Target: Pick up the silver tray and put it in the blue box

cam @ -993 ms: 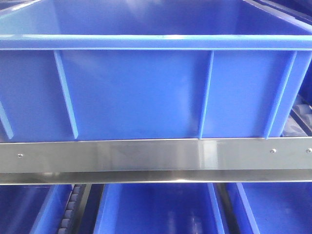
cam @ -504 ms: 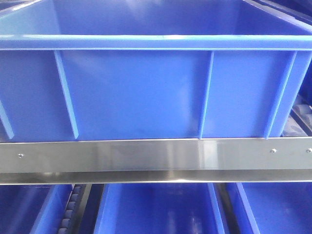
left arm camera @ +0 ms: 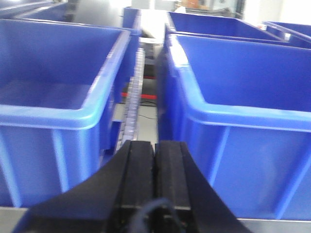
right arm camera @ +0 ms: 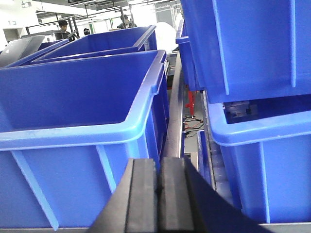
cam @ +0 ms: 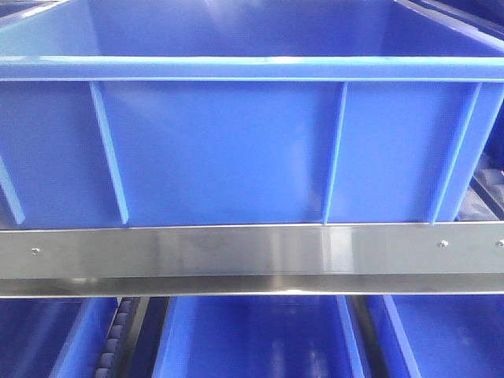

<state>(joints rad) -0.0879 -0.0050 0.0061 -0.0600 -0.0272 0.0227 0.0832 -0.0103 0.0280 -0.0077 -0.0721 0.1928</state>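
Note:
The silver tray is out of view in every frame. A large blue box (cam: pixel 252 150) fills the front view, standing on a steel shelf rail (cam: pixel 252 256); I cannot see its floor. In the left wrist view my left gripper (left arm camera: pixel 155 145) is shut with nothing between its black fingers, low between two blue crates (left arm camera: pixel 58 111) (left arm camera: pixel 243 121). In the right wrist view my right gripper (right arm camera: pixel 159 162) is shut and empty, just in front of a blue crate (right arm camera: pixel 82 121). Neither gripper shows in the front view.
More blue crates (cam: pixel 252 339) sit on the level under the steel rail. A roller track (left arm camera: pixel 133 97) runs between the crates in the left wrist view. Stacked blue crates (right arm camera: pixel 252 73) stand at the right. A grey lid-like object (right arm camera: pixel 19 48) and two people (right arm camera: pixel 63 26) are far back.
The front view has shifted very slightly to the right; nothing else differs.

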